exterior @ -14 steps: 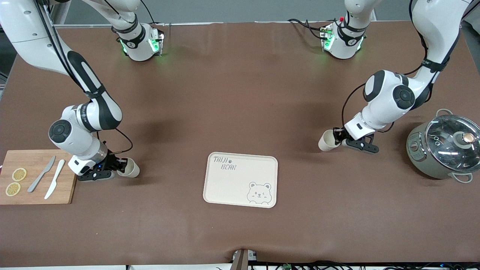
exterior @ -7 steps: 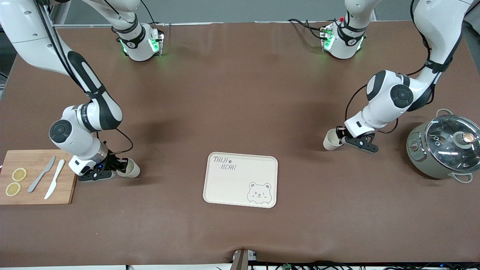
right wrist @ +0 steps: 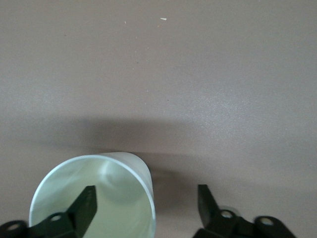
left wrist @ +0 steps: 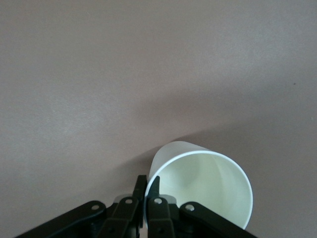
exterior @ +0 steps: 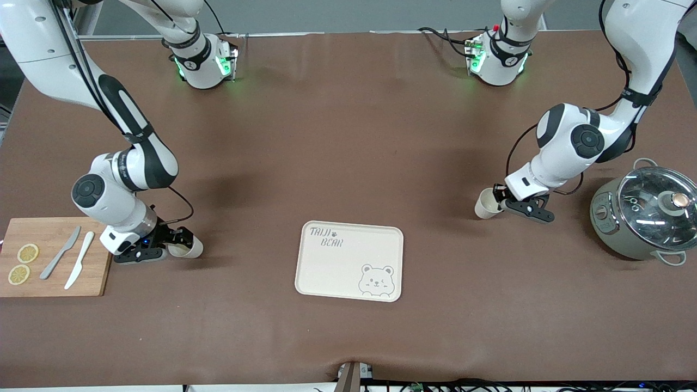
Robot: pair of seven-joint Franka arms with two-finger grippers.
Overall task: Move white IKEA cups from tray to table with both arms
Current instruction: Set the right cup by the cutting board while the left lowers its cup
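One white cup (exterior: 486, 205) is at the left arm's end of the table, tilted, mouth up. My left gripper (exterior: 497, 202) is shut on its rim. In the left wrist view the gripper (left wrist: 147, 179) pinches the wall of the cup (left wrist: 208, 191), one finger inside and one outside. The second white cup (exterior: 187, 249) stands on the table at the right arm's end. My right gripper (exterior: 178, 243) is open around its rim. In the right wrist view the gripper (right wrist: 147, 191) has one finger inside the cup (right wrist: 99, 198) and the other well outside.
A cream bear-printed tray (exterior: 337, 267) lies mid-table, nearer the front camera than both cups. A lidded grey pot (exterior: 642, 212) stands beside the left arm. A wooden board (exterior: 98, 275) with two knives and lemon slices lies beside the right arm.
The left gripper has carried its cup a little toward the left arm's end and turned it more upright. The right arm's cup has stayed where it was.
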